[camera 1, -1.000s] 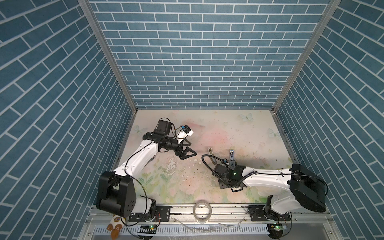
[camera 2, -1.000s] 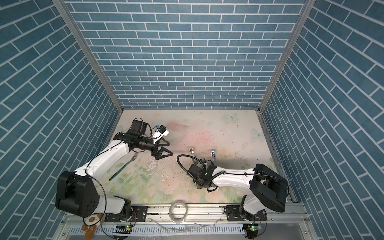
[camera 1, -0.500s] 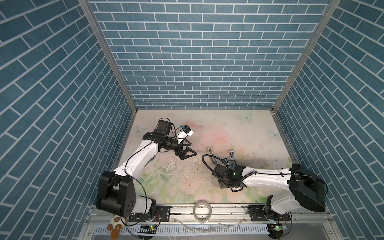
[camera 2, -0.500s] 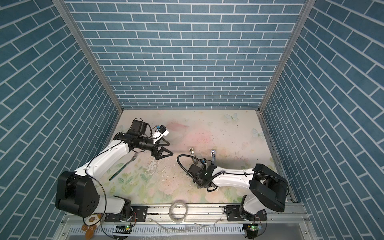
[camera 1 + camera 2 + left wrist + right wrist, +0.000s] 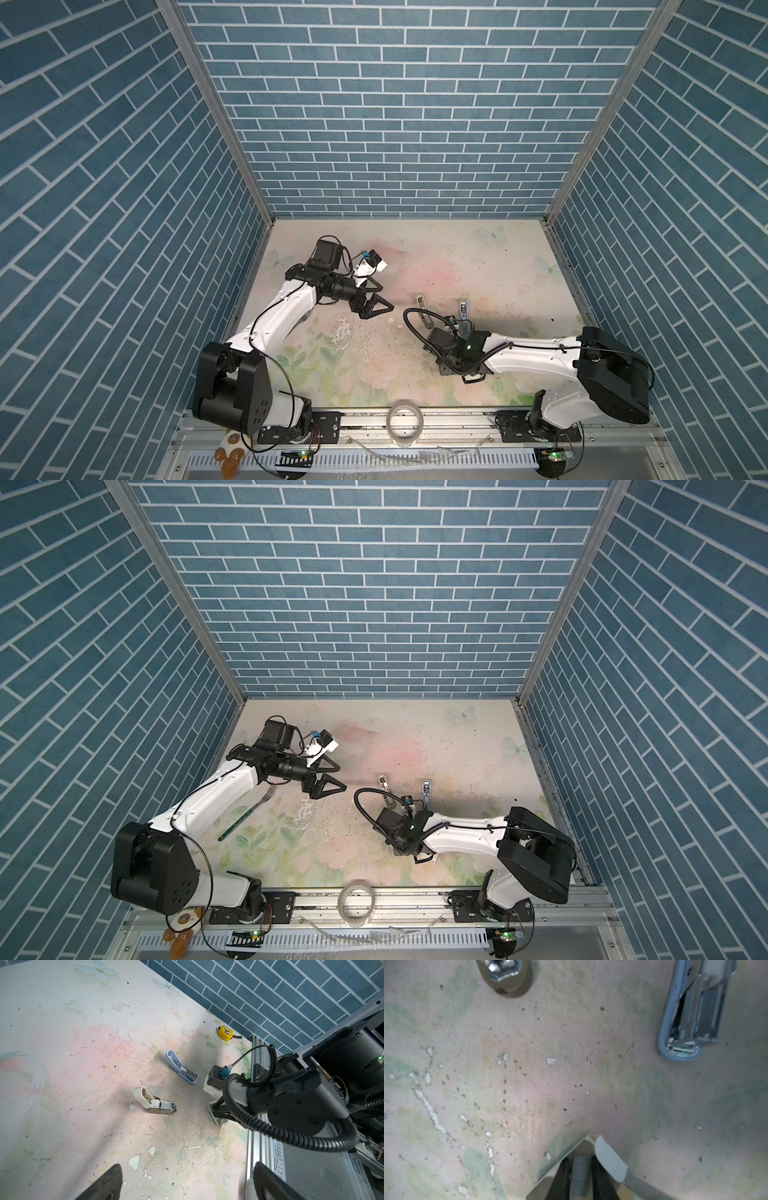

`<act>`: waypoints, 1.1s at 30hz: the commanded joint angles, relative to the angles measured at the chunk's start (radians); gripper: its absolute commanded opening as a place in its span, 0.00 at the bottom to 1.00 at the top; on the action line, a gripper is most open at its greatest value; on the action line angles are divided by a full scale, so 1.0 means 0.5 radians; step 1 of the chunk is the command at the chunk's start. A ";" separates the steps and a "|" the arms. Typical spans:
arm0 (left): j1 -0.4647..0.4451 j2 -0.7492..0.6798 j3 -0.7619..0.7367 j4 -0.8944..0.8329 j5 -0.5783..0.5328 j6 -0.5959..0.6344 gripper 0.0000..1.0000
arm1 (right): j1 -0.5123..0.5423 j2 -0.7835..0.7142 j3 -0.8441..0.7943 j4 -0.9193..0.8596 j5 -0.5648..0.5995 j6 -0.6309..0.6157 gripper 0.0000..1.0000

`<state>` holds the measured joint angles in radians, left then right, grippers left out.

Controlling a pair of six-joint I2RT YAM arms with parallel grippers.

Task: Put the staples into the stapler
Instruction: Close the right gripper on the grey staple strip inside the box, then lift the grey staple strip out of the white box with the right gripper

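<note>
- In both top views, your left pincer [image 5: 376, 306] hangs over the surface [image 5: 478, 257], jaws wide apart and holding nothing. Your right pincer [image 5: 457, 369] points down at the near side, with its tips hidden under the wrist. Just beyond it a beige stapler [image 5: 421, 309] and a blue stapler [image 5: 463, 309] lie open, side by side. In a top view, a white corner of the staples box [image 5: 430, 859] shows beneath that pincer, and a fork [image 5: 249, 812] lies by the left arm.
- In the left wrist view, you see both staplers with their magazines bared. The box [image 5: 216, 1119] sits on the surface under the right pincer, and a yellow tape measure [image 5: 224, 1032] lies near the wall.
- In the right wrist view, your right pincer [image 5: 579, 1158] reaches into the open box [image 5: 610, 1159]. Its dark fingers [image 5: 562, 1178] are on either side of a grey staple strip [image 5: 580, 1180], not yet clamped on it. The strip is still inside the box, well apart from both staplers.
</note>
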<state>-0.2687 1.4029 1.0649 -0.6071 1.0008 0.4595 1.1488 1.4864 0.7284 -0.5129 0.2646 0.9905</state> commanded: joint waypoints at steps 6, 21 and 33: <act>-0.003 0.018 -0.028 0.005 0.048 -0.007 0.99 | -0.010 0.028 -0.023 0.005 0.053 0.112 0.24; -0.003 0.018 -0.031 0.006 0.060 -0.006 0.99 | -0.015 -0.005 -0.047 0.013 0.078 0.221 0.20; -0.002 0.019 -0.034 0.011 0.073 -0.007 0.99 | -0.012 -0.107 -0.051 -0.039 0.104 0.284 0.28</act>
<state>-0.2687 1.4033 1.0645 -0.6071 1.0153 0.4591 1.1469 1.4582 0.7109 -0.5014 0.2787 1.0790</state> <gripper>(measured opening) 0.988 0.282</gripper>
